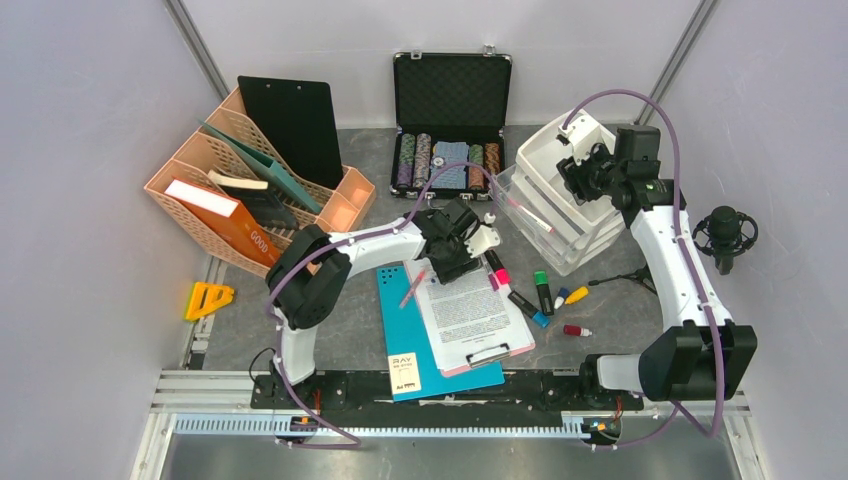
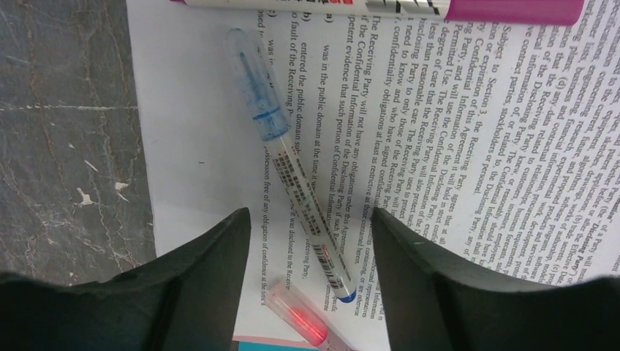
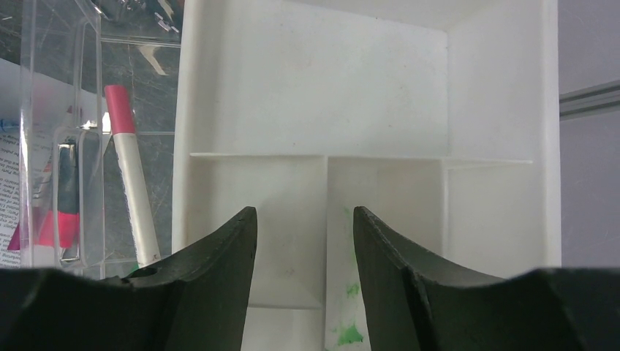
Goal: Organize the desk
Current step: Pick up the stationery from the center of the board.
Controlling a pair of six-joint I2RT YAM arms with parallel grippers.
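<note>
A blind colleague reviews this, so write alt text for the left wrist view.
Two black jaws stand open on either side of the lower end of a blue pen, not touching it; the pen lies aslant on a printed sheet. A pink marker crosses the top edge, a red pen lies at the bottom, and grey desk shows at left.

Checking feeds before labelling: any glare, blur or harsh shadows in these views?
Top external: even light, soft shadows, desk sharp. Left wrist: print on the paper and pen crisp; left claw dark, featureless. Right wrist: white tray bright, low contrast; clear drawer shows reflections; right claw a dark silhouette.
</note>
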